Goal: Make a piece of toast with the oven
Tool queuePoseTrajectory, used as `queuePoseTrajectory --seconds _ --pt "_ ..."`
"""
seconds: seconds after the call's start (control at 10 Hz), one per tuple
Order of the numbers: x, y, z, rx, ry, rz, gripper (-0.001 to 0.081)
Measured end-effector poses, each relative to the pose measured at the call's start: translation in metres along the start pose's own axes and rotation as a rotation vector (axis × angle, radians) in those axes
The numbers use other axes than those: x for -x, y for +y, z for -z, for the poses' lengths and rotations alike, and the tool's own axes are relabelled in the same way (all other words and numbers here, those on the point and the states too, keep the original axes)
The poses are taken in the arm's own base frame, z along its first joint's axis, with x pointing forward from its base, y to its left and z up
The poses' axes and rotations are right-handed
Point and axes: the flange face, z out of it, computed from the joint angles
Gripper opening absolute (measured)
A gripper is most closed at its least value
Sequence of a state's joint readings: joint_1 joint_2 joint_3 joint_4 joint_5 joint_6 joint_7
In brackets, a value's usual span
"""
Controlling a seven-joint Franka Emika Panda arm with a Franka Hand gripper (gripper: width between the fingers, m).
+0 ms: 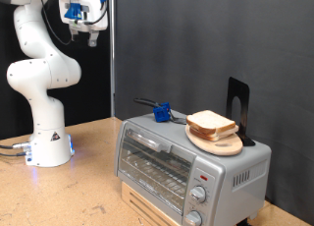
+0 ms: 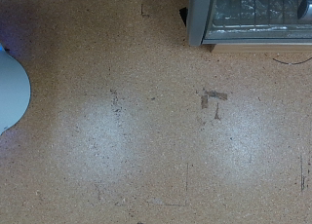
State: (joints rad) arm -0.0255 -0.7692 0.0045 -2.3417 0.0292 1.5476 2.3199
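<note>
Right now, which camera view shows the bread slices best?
The exterior view. There the bread slices lie stacked on a round wooden plate on top of the oven. The wrist view shows none of the bread, only the tabletop and one oven corner.

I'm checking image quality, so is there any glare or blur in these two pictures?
Wrist view: two soft pale glare patches on the brown cork-like tabletop, slightly soft overall. Exterior view: evenly lit, fairly sharp; the small silver toaster oven shows mild sheen, and the gripper sits high against a dark backdrop.

toast (image 1: 210,122) on plate (image 1: 218,142), plate atop oven (image 1: 186,164), gripper (image 1: 82,28) high above
</note>
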Motion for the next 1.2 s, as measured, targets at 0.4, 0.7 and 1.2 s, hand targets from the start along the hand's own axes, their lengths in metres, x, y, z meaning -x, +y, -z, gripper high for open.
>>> queuePoseTrajectory --seconds 0.4,0.7,1.2 --pt "0.016 -0.012 0.001 -0.008 0.041 0.476 0.08" --pt "0.032 -0.034 -0.003 -0.047 0.099 0.645 0.08" --pt "0.028 -0.032 -0.011 -0.134 0.027 1.207 0.08"
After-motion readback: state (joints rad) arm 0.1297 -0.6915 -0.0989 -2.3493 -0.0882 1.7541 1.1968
